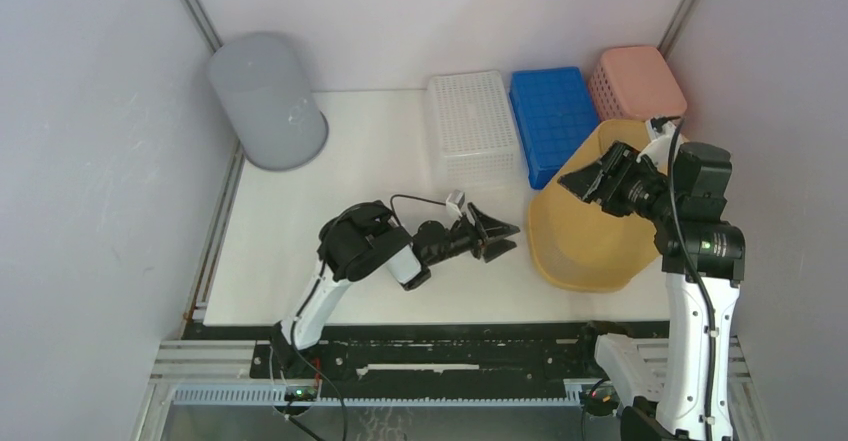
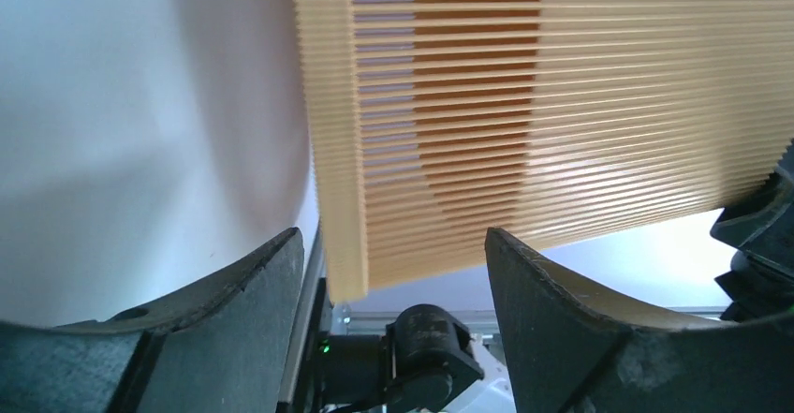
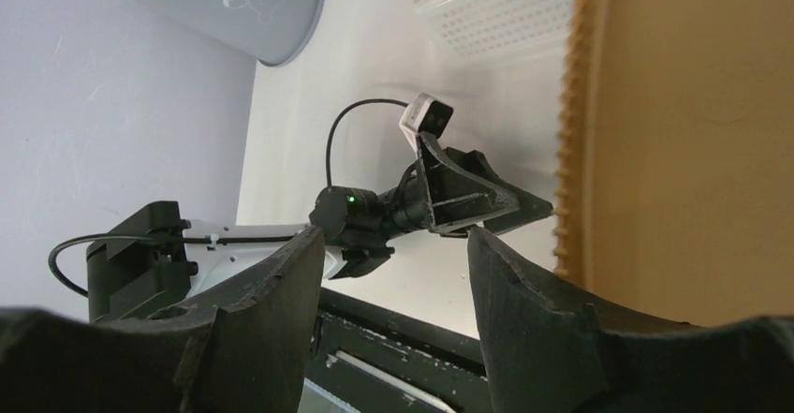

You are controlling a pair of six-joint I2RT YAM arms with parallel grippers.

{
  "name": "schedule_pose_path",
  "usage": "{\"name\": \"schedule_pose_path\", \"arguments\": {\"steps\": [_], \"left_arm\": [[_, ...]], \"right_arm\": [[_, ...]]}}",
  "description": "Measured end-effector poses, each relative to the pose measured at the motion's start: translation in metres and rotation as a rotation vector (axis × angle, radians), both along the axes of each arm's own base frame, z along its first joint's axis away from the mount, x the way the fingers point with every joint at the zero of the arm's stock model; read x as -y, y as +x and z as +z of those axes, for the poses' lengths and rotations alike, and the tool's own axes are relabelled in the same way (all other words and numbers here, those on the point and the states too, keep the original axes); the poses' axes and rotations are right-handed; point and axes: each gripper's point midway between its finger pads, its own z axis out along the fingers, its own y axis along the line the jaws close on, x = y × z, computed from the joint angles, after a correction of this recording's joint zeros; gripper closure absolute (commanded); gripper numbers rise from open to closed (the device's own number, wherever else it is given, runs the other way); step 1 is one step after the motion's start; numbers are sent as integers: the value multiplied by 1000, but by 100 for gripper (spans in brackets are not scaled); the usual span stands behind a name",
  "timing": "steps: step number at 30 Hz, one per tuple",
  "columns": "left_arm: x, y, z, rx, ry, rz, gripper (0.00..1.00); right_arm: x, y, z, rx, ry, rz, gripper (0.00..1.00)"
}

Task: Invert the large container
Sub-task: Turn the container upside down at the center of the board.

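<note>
While both arms reach out from the near edge, the left end effector (image 2: pixel 391 233) lies low over the tabletop (image 1: pixel 370 151) with its fingers spread wide, tips just beside the ribbed wall of the large yellow container (image 1: pixel 590 241) and gripping nothing. That container sits on the right side of the tabletop, tilted, its open mouth facing downward. Over its upturned base the right end effector (image 3: pixel 393 240) hangs with fingers apart, nothing between them. Farther back, a white basket (image 1: pixel 472 126), a blue basket (image 1: pixel 553 121) and a pink basket (image 1: pixel 637 81) line the wall, and a grey bin (image 1: pixel 268 101) occupies the far left corner.
</note>
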Motion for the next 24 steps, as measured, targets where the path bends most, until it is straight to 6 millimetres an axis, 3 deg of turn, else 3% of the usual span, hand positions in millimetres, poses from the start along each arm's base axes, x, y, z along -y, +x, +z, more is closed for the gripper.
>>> {"name": "schedule_pose_path", "arguments": {"steps": [5,12,19,24], "left_arm": [[-17,-9,-21,-24,82,7,24],[-47,-20,-37,-45,201,25,26],[-72,-30,-16,-5,282,27,27],[-85,-37,30,136,391,16,26]], "right_arm": [[-4,-1,-3,-5,18,23,33],[-17,-1,12,54,61,96,32],[1,6,20,84,-8,3,33],[19,10,22,94,-92,-86,36]]}}
